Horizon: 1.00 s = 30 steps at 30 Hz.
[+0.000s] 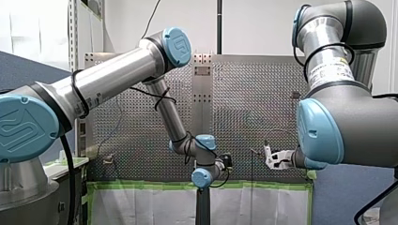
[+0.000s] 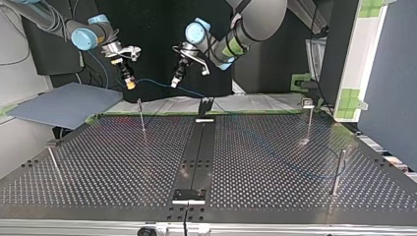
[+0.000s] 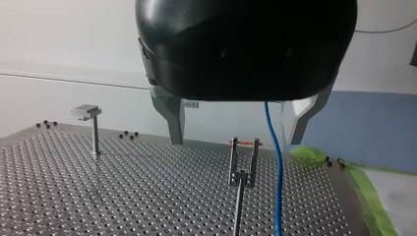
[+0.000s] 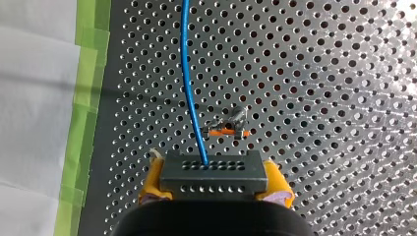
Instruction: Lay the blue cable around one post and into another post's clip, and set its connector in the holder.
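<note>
In the right wrist view my right gripper (image 4: pixel 215 189) is shut, its yellow pads (image 4: pixel 152 184) clamping a dark grey connector (image 4: pixel 214 169). The blue cable (image 4: pixel 189 73) runs out of the connector and away over the perforated plate. In the top view that gripper (image 2: pixel 129 81) hangs above the table's far edge, and the blue cable (image 2: pixel 162 83) sags from it past my left gripper (image 2: pixel 175 81). My left gripper (image 3: pixel 236 140) is open, with the blue cable (image 3: pixel 276 172) hanging loose between its metal fingers (image 3: pixel 172 123), apart from both. An orange-tipped clip post (image 3: pixel 244 162) stands below it.
Thin posts stand on the plate (image 2: pixel 255 162) at the top view's far left (image 2: pixel 141 115), far right (image 2: pixel 309 118), near left (image 2: pixel 53 157) and near right (image 2: pixel 338 169). A black holder (image 2: pixel 188 195) sits at the near edge and another fixture (image 2: pixel 205 110) at the far edge. Green tape (image 4: pixel 91 73) lines the rim.
</note>
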Each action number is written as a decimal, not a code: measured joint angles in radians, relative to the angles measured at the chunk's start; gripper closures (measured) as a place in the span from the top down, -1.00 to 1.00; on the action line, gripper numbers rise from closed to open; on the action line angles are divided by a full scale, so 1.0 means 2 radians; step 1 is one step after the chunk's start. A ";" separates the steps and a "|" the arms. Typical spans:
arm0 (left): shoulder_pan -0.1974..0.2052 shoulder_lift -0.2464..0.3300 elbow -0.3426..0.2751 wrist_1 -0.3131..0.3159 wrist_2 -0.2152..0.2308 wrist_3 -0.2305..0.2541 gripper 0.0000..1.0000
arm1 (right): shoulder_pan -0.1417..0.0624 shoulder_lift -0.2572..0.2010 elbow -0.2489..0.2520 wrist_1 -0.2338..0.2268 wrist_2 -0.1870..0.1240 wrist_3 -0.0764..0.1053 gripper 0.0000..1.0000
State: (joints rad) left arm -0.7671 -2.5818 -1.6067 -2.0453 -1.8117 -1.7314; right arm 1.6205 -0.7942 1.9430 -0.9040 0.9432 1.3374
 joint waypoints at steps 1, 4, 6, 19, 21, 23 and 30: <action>0.000 0.000 0.003 -0.004 0.000 0.001 0.97 | 0.000 0.000 0.000 0.000 0.000 0.000 -1.00; -0.002 -0.002 0.014 -0.018 -0.001 0.004 0.97 | 0.000 0.000 0.000 0.000 0.000 0.000 -1.00; -0.003 -0.007 0.023 -0.029 -0.001 0.007 0.97 | 0.000 0.000 0.000 0.000 0.000 0.000 -1.00; -0.005 -0.038 0.081 -0.080 -0.015 0.010 0.97 | 0.000 0.000 0.000 0.000 0.000 0.000 -1.00; -0.003 -0.038 0.089 -0.087 -0.017 0.010 0.97 | 0.001 0.000 0.000 0.000 0.001 -0.001 -1.00; -0.002 -0.038 0.096 -0.095 -0.019 0.011 0.97 | 0.001 0.000 0.000 0.000 0.002 -0.001 -1.00; 0.001 -0.039 0.101 -0.106 -0.031 0.012 0.48 | 0.001 0.000 0.000 -0.001 0.005 0.000 -1.00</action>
State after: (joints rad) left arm -0.7656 -2.6588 -1.4052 -2.2574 -1.8734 -1.7079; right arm 1.6218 -0.7947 1.9430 -0.9051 0.9527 1.3372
